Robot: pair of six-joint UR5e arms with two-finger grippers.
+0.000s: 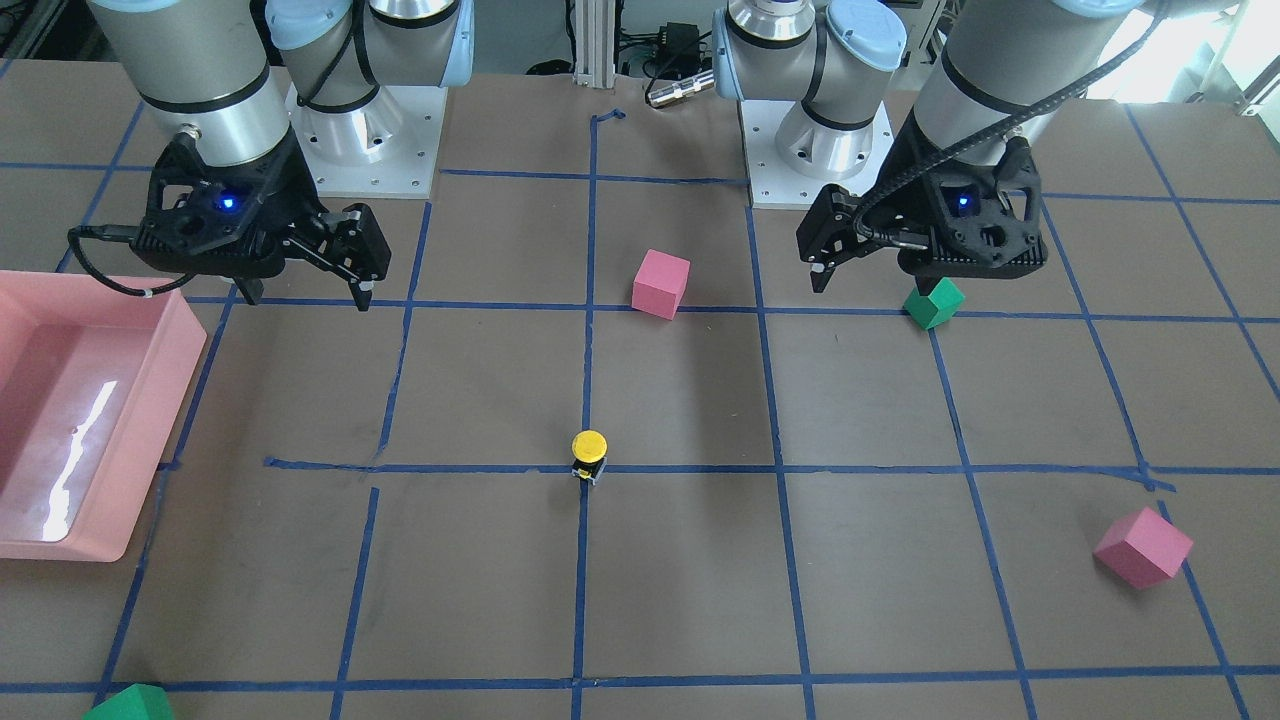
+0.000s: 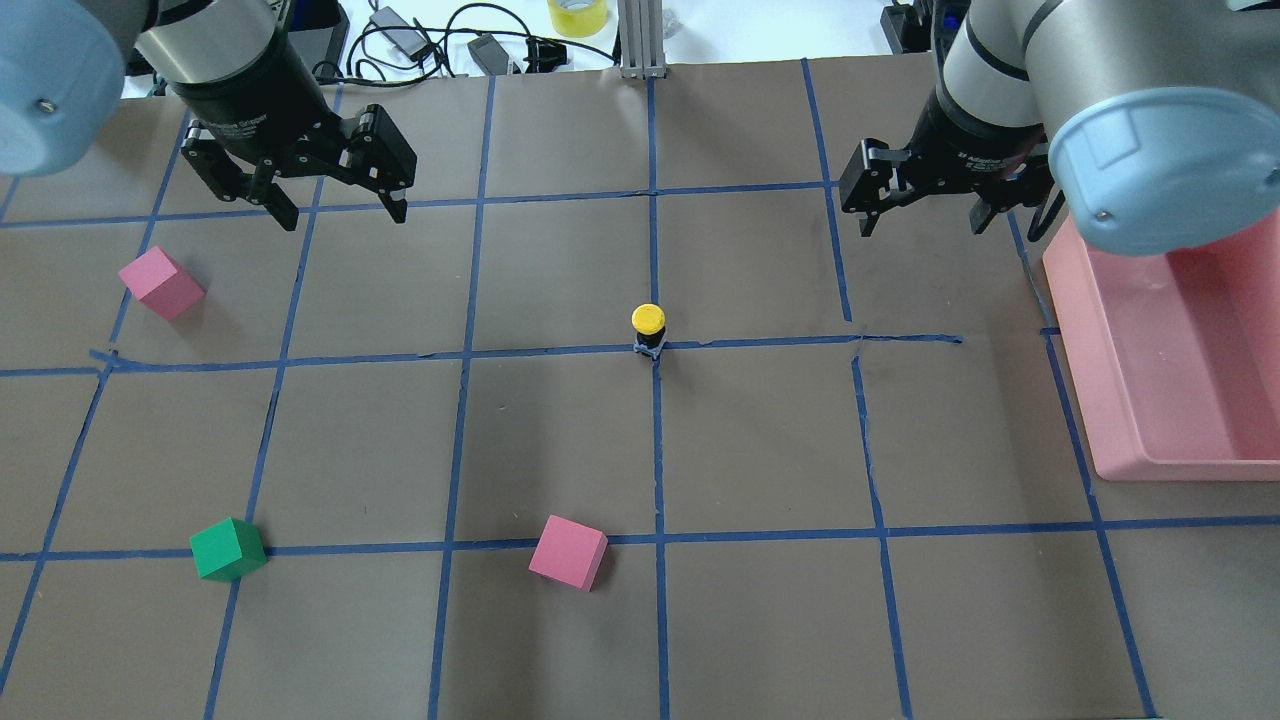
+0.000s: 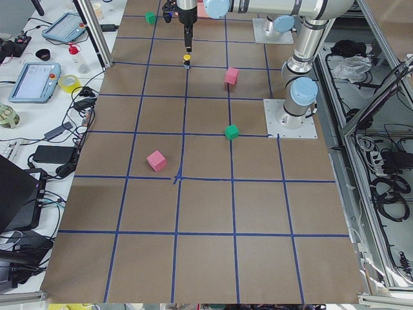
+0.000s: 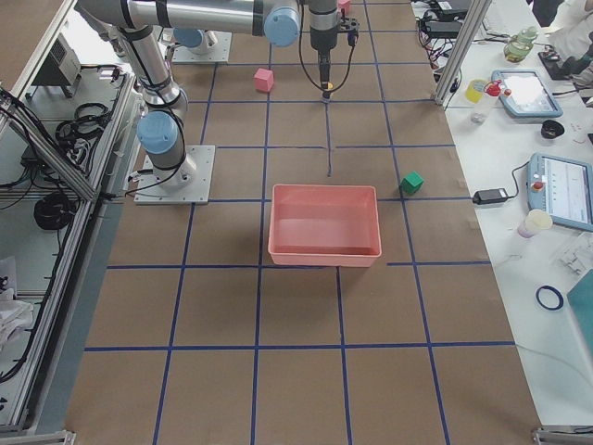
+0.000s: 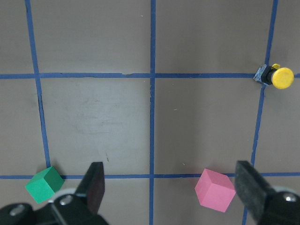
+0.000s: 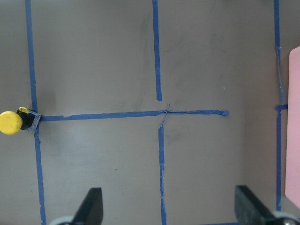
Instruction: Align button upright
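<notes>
The button (image 2: 649, 328) stands upright on a blue tape crossing at mid-table, yellow cap up on its black body. It also shows in the front view (image 1: 589, 455), at the right edge of the left wrist view (image 5: 274, 77) and at the left edge of the right wrist view (image 6: 16, 122). My left gripper (image 2: 345, 218) hangs open and empty over the far left of the table, well away from the button. My right gripper (image 2: 924, 228) hangs open and empty at the far right, beside the pink tray. In both wrist views the fingers (image 5: 96, 185) (image 6: 91, 206) are spread wide with nothing between them.
A pink tray (image 2: 1075, 330) lies at the right edge. A pink cube (image 2: 568, 552) and a green cube (image 2: 228, 549) sit near the robot's side, and another pink cube (image 2: 160, 283) at the far left. One more green cube (image 1: 130, 705) sits at the operators' edge.
</notes>
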